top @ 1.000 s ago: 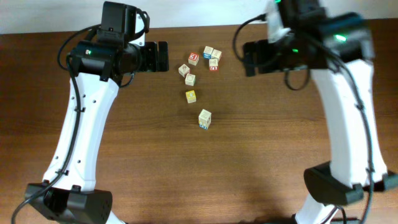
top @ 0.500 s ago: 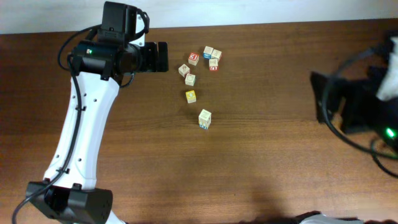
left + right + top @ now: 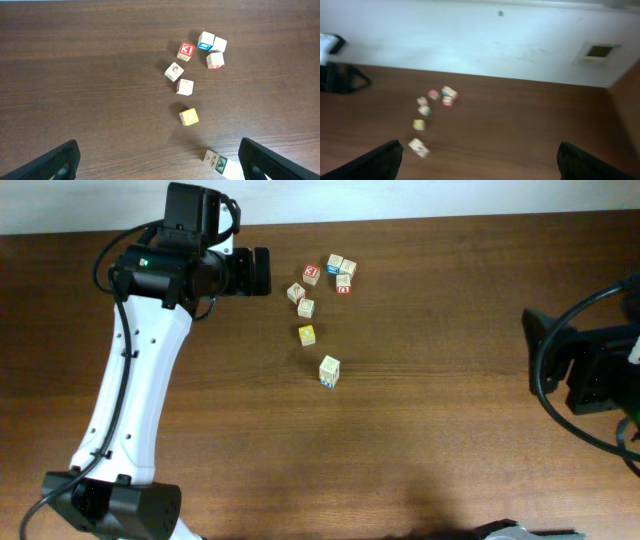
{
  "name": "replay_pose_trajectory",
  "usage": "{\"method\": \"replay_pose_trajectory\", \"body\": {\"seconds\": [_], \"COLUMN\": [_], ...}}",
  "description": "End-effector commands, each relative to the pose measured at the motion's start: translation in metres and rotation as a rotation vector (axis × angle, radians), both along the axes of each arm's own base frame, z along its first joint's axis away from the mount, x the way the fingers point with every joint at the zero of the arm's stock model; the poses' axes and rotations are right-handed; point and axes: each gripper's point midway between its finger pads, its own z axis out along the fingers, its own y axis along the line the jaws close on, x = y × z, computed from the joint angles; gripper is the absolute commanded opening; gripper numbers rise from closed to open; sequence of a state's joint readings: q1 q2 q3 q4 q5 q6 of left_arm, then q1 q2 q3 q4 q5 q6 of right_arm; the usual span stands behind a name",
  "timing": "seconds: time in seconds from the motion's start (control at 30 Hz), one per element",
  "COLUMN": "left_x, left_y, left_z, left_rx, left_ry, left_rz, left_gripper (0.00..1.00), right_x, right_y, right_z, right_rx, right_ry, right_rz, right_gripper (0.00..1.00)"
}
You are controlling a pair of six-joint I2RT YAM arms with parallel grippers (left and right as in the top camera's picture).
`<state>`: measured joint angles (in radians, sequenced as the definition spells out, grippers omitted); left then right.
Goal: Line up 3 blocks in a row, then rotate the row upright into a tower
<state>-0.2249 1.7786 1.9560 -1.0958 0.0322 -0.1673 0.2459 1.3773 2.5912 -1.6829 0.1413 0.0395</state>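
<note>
L gripper (image 3: 264,271) & R gripper (image 3: 536,352) are held spread, empty. The blocks (image 3: 334,264) are scattered far-centre, right of L gripper. The stacked green-faced block (image 3: 329,370) is best taken from above, jaws squared to its sides.

The counter (image 3: 450,330) is dark brown with fine wood grain. On it the cubes are pale wood: the red-faced cube (image 3: 186,49) shows a white letter, the teal-sided block (image 3: 205,42) sits upper right, the yellow cube (image 3: 189,116) mid-frame, the green-printed block (image 3: 216,161) lowest (print small). The left arm (image 3: 130,380) is white with black joints.
</note>
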Motion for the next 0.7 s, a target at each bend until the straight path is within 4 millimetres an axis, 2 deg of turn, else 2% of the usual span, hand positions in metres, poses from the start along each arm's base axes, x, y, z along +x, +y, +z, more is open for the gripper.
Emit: {"method": "replay_pose_trajectory", "body": {"seconds": [0.0, 0.03, 0.1, 0.2, 0.3, 0.5, 0.6, 0.63, 0.67], "left_x": [0.002, 0.002, 0.002, 0.002, 0.002, 0.002, 0.002, 0.002, 0.002], "left_y": [0.001, 0.001, 0.001, 0.001, 0.001, 0.001, 0.001, 0.001, 0.001], "left_z": [0.001, 0.001, 0.001, 0.001, 0.001, 0.001, 0.001, 0.001, 0.001], "left_rx": [0.017, 0.017, 0.017, 0.017, 0.017, 0.017, 0.017, 0.017, 0.017], "left_ry": [-0.009, -0.009, -0.009, -0.008, -0.008, -0.008, -0.008, -0.009, -0.009], "left_rz": [-0.007, -0.007, -0.007, -0.007, -0.007, -0.007, -0.007, -0.007, -0.007], "left_gripper": [0.99, 0.99, 0.99, 0.99, 0.99, 0.99, 0.99, 0.99, 0.99], "right_x": [0.0, 0.003, 0.007, 0.016, 0.018, 0.024, 0.027, 0.027, 0.027], "right_y": [-0.023, -0.025, -0.029, -0.022, -0.02, -0.02, -0.018, -0.017, -0.017], "right_z": [-0.002, 0.002, -0.005, -0.016, -0.046, -0.137, -0.191, -0.216, -0.228], "right_rx": [-0.078, -0.07, -0.055, -0.007, 0.015, 0.025, 0.032, 0.035, 0.037], "right_ry": [-0.028, -0.059, -0.094, -0.192, -0.241, -0.357, -0.44, -0.471, -0.483], "right_rz": [-0.079, -0.091, -0.11, -0.072, -0.05, -0.049, -0.039, -0.034, -0.033], "right_gripper": [0.98, 0.98, 0.98, 0.98, 0.98, 0.98, 0.98, 0.98, 0.98]}}
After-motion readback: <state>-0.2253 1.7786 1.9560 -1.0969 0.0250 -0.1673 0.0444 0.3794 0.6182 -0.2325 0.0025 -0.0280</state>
